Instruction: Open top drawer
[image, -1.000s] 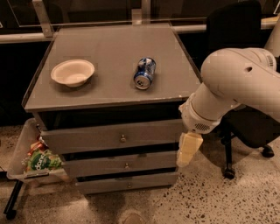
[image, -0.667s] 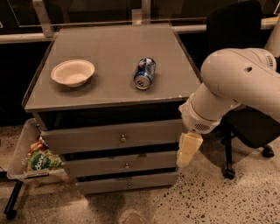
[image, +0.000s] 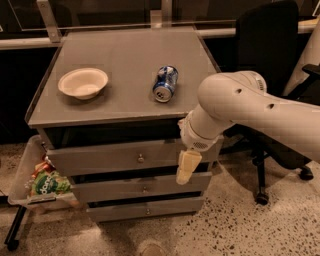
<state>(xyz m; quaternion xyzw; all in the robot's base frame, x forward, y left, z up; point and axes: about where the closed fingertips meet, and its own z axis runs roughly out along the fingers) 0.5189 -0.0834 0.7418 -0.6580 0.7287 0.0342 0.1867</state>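
The top drawer (image: 100, 159) is the tallest grey front of the cabinet, just under the tabletop, with a small round metal knob (image: 140, 159) at its centre. A dark gap shows between it and the cabinet top. My gripper (image: 187, 168) is cream coloured and hangs point-down from the white arm (image: 250, 105). It is in front of the right part of the top drawer, to the right of the knob and apart from it. Its lower end overlaps the middle drawer's top edge. It holds nothing that I can see.
A middle drawer (image: 115, 189) and a bottom drawer (image: 125, 210) lie below. On the cabinet top stand a white bowl (image: 83, 83) and a blue can (image: 165, 83) lying on its side. A tray with snack bags (image: 45, 182) is at the left, and a black office chair (image: 270, 55) at the right.
My arm and gripper have moved left along the top drawer's front, closer to the knob. The drawers, bowl and can have not moved.
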